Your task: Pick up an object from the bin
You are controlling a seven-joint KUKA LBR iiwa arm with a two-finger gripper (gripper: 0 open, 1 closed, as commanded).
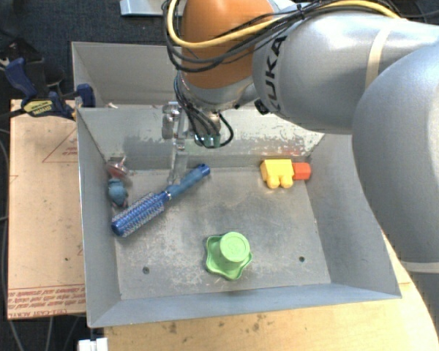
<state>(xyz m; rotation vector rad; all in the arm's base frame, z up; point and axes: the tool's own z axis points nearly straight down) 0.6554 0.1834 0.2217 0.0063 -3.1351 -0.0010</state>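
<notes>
Hand hangs low near the back wall of the grey bin, just above the handle end of a blue hairbrush; how wide it is I cannot tell. The brush lies slantwise, left of centre. Beside its bristles is a small blue-and-red thing. A yellow-and-orange block lies to the right, and a green lobed cap is at the front.
</notes>
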